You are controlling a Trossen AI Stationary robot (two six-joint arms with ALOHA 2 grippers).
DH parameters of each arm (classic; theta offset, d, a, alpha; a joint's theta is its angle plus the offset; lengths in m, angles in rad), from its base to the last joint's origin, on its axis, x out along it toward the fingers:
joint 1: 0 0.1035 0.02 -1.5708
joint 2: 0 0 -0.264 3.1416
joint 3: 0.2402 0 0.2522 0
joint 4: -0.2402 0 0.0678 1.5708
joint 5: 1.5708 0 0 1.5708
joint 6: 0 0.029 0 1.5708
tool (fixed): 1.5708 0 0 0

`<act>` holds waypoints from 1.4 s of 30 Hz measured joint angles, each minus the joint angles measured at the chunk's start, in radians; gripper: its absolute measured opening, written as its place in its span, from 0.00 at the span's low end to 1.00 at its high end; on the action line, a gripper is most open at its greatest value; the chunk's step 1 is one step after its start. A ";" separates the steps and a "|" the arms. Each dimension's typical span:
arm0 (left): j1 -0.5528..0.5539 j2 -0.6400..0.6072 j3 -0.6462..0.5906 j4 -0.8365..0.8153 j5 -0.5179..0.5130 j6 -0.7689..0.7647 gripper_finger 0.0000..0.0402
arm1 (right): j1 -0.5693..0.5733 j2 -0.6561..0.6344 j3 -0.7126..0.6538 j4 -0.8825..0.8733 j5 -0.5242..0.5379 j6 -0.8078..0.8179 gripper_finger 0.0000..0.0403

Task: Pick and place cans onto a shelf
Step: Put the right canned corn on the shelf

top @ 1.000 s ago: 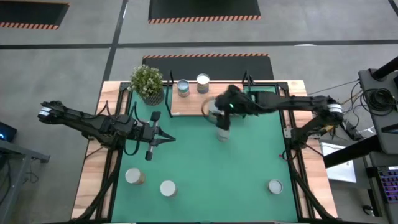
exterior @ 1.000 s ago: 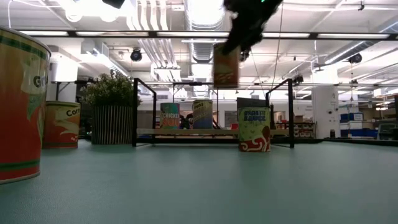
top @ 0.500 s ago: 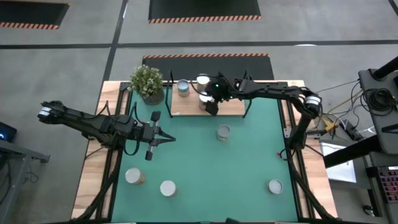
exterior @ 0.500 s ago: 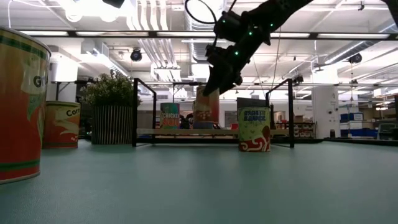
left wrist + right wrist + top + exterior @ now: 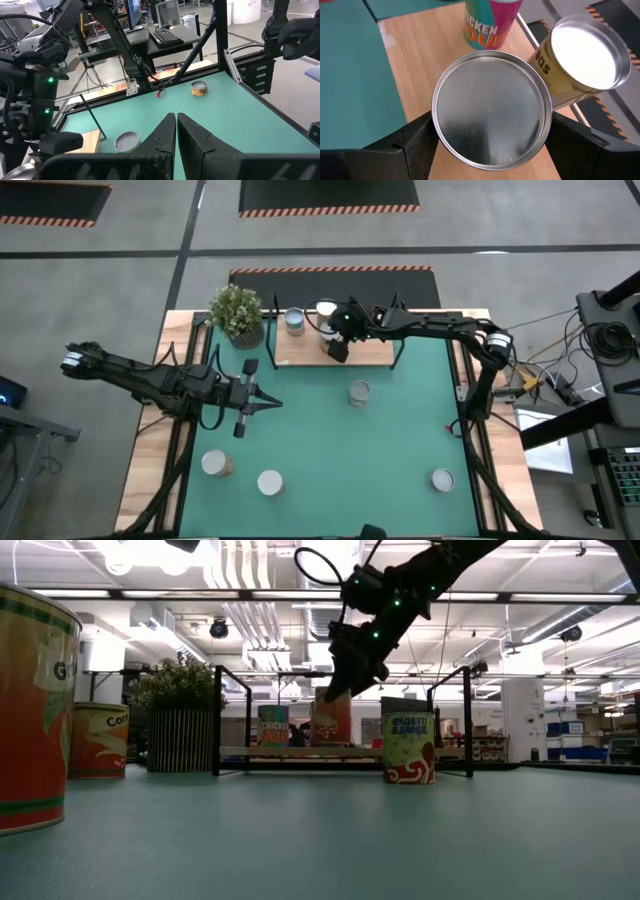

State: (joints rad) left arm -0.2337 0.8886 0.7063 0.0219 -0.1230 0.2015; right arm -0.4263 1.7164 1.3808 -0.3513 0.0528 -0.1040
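right gripper (image 5: 338, 346) holds can (image 5: 491, 116) over shelf (image 5: 372, 355) (near edge)

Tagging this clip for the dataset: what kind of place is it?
Likely a robotics lab or workshop: exposed ceiling ducts and strip lights overhead, desks with a keyboard behind the table, hazard-striped floor mats, and a framed green mat test table.

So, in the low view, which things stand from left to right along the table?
Big near can → tan can → potted plant → blue can on the shelf → can in the right hand → green can.
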 joint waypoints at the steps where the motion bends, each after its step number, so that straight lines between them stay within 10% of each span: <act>1: 0.000 0.000 0.000 0.000 0.000 0.000 0.00 | 0.000 0.000 0.000 0.000 0.000 0.002 0.75; 28: 0.000 0.000 0.000 0.000 0.000 0.000 0.00 | 0.000 0.031 0.003 0.003 0.000 -0.008 0.90; 42: 0.000 0.000 0.000 0.000 0.000 0.000 0.00 | 0.022 -0.014 0.170 -0.299 0.000 -0.010 0.90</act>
State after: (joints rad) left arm -0.2337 0.8886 0.7066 0.0223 -0.1230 0.2013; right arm -0.4046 1.7029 1.5505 -0.6501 0.0525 -0.1144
